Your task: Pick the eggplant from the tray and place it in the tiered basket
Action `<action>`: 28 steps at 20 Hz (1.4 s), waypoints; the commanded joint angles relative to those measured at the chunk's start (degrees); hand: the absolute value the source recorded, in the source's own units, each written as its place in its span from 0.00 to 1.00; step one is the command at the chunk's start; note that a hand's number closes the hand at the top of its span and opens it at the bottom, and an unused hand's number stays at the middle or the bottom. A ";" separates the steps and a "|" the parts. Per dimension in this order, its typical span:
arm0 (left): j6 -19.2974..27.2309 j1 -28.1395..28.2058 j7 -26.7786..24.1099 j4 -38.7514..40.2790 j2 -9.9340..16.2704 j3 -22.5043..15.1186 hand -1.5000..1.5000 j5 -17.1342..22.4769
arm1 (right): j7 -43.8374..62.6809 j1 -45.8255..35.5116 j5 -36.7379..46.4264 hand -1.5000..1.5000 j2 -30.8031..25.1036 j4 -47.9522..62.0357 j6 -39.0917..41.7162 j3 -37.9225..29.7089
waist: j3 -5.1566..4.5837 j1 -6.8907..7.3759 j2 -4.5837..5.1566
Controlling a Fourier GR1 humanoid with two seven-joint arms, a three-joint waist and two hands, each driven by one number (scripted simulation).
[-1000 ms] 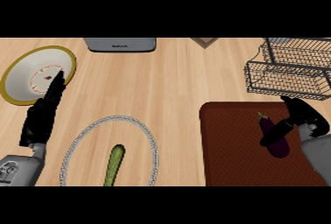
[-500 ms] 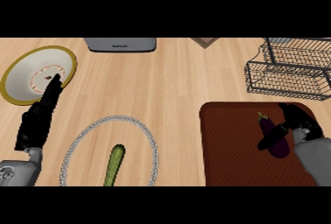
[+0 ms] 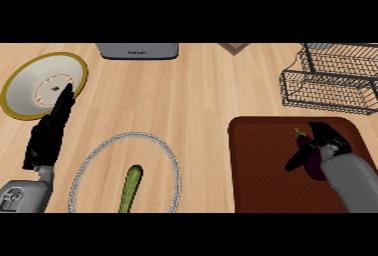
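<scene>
Wooden counter, right hand open over eggplant

Tray front-R w/ eggplant on it, under my right hand. Tiered basket behind tray. Plate far L; cucumber on front-L plate.

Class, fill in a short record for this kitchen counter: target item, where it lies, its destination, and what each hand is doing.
target: eggplant
location: on the brown tray, right side
destination: tiered basket, far right, holds nothing visible
right hand: right hand open over the eggplant
left hand: left hand open, fingers straight, beside the yellow-rimmed plate
</scene>
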 commanded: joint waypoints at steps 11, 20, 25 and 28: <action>-2.29 -2.46 -0.51 3.34 -1.96 2.40 0.50 -1.55 | -5.98 -2.18 3.86 1.00 2.88 4.90 5.96 1.66 | 0.01 -0.08 0.03; -1.46 1.03 0.50 -1.13 -3.26 1.24 0.50 -3.70 | -3.61 -0.95 5.79 1.00 8.55 -10.34 -0.03 2.53 | 0.00 -0.32 -0.18; -2.74 -0.69 0.16 0.58 -3.08 0.47 0.50 -3.73 | -7.73 -11.67 14.67 1.00 18.96 -13.24 -6.55 13.73 | -0.01 1.57 0.07; -3.06 0.02 0.18 -0.31 -1.60 3.23 0.50 -2.19 | -8.62 -8.90 18.66 1.00 20.96 -18.79 -16.01 13.45 | 0.01 0.08 -0.33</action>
